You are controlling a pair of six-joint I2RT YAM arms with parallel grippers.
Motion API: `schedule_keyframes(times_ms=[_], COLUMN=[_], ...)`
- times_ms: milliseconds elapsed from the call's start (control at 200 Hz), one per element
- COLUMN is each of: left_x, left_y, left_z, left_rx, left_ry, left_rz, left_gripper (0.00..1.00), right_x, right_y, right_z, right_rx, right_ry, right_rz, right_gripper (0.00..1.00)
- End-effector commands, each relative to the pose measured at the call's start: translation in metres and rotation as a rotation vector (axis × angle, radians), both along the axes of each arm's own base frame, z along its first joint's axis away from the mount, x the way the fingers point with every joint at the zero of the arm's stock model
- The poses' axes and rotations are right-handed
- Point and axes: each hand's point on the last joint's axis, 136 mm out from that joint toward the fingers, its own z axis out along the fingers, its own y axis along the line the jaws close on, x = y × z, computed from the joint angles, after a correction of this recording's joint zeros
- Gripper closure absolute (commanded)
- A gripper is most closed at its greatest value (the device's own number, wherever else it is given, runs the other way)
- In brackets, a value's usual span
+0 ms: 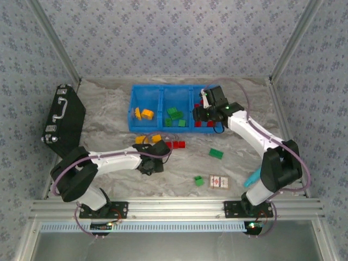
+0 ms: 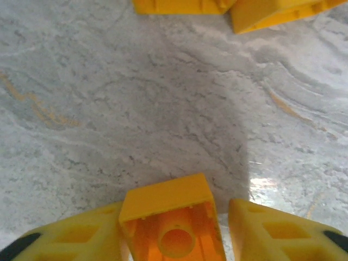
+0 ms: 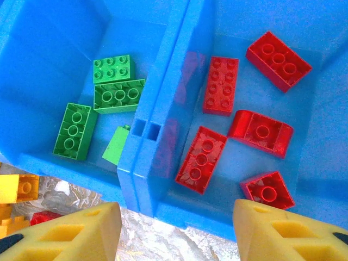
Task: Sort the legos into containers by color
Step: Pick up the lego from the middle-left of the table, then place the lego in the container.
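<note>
Left hand [image 2: 174, 228] is closing around a yellow brick [image 2: 171, 217] just above the worktop [image 2: 136, 109]. Right hand [image 3: 176, 228] spread, empty, over the bin [image 3: 163, 109]. Bricks look light, rigid, slick plastic; grip flat opposite sides, not studs.

Grey marbled table [image 1: 109, 117], blue bin [image 1: 161, 128], black case [image 1: 63, 117], card box [image 1: 218, 181], loose legos [image 1: 216, 154]

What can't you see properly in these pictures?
- Left end effector: in the top view the arm covers it.
- Yellow brick between its fingers: left wrist view's bottom edge cuts it off.
- Fourth green brick: right wrist view, partly behind the blue bin's divider.
- Card box: top view, print too small to read.
</note>
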Motion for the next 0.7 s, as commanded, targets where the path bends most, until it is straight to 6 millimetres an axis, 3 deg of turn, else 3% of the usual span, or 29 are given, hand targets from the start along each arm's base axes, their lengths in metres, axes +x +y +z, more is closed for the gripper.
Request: schedule_keyframes(times_ms=[0, 120, 140, 320, 450, 625, 695], left_x=[0.002, 0.007, 0.009, 0.020, 0.047, 0.107, 0.133], left_y=[0.004, 0.005, 0.006, 0.011, 0.018, 0.038, 0.048], left_z=[0.001, 0.003, 0.004, 0.022, 0.063, 0.136, 0.154], left_rx=[0.051, 0.108, 0.120, 0.158, 0.179, 0.159, 0.151], left_ry=[-0.011, -0.024, -0.027, -0.077, -0.172, -0.348, -0.401], left_rz=[-0.008, -0.066, -0.074, -0.112, -0.137, -0.131, -0.126], left_gripper=[0.59, 0.69, 0.69, 0.71, 0.71, 0.71, 0.71], right_x=[-0.004, -0.011, -0.019, -0.053, -0.088, -0.135, -0.152], right_y=[-0.002, -0.002, -0.004, -0.014, -0.025, -0.027, -0.024], right_z=[0.011, 0.006, -0.007, -0.031, -0.054, -0.070, -0.073], right_rx=[0.015, 0.040, 0.033, 0.049, 0.039, 0.019, 0.023], right_ry=[-0.036, -0.018, 0.014, 0.101, 0.176, 0.238, 0.258], right_rz=[0.013, 0.021, 0.022, 0.005, -0.026, -0.029, -0.033], right_gripper=[0.42, 0.42, 0.42, 0.42, 0.42, 0.42, 0.41])
